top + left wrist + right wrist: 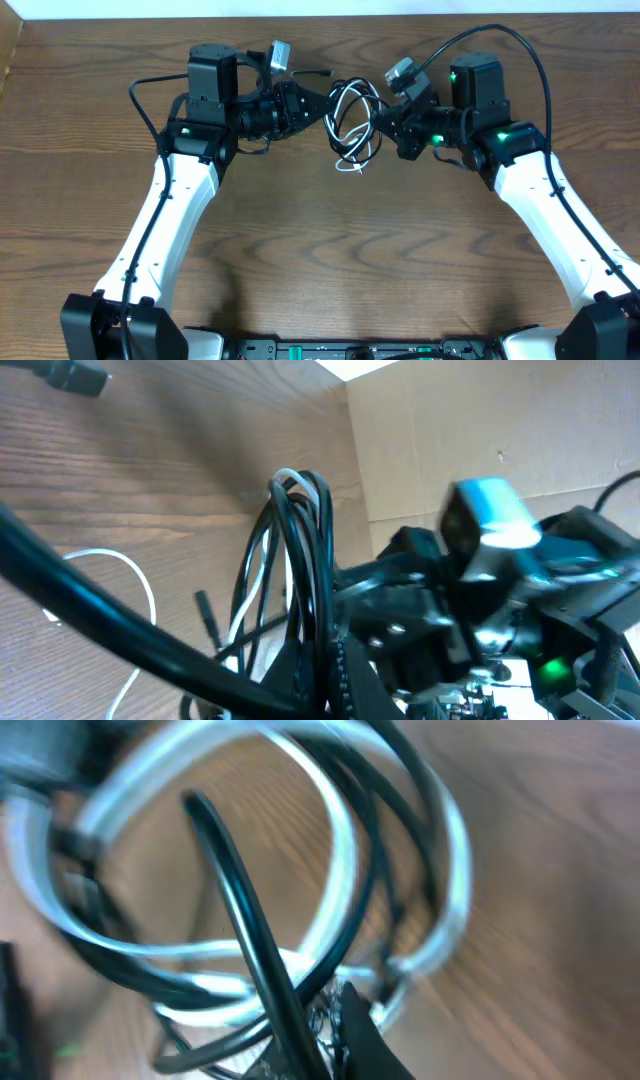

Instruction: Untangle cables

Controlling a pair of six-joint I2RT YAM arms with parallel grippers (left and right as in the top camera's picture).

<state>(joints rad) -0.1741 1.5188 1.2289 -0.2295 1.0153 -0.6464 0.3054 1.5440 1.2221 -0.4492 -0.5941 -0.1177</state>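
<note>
The black and white cables (350, 125) hang as one tangled bundle of loops between my two grippers, at the back middle of the table. A white end (352, 168) trails toward the table. My left gripper (322, 108) is shut on the left side of the bundle. In the left wrist view its fingers (325, 680) pinch black strands of the upright loops (300, 540). My right gripper (378, 122) is shut on the right side. In the right wrist view its fingers (330, 1030) clamp strands under the white coil (340, 840) and black coil (240, 920).
The wooden table (330, 250) stretches toward the front. A tan wall (480, 420) stands beyond the table's right edge. A thick black arm wire (100, 620) crosses the left wrist view. The right arm (480, 590) sits close in front of the left gripper.
</note>
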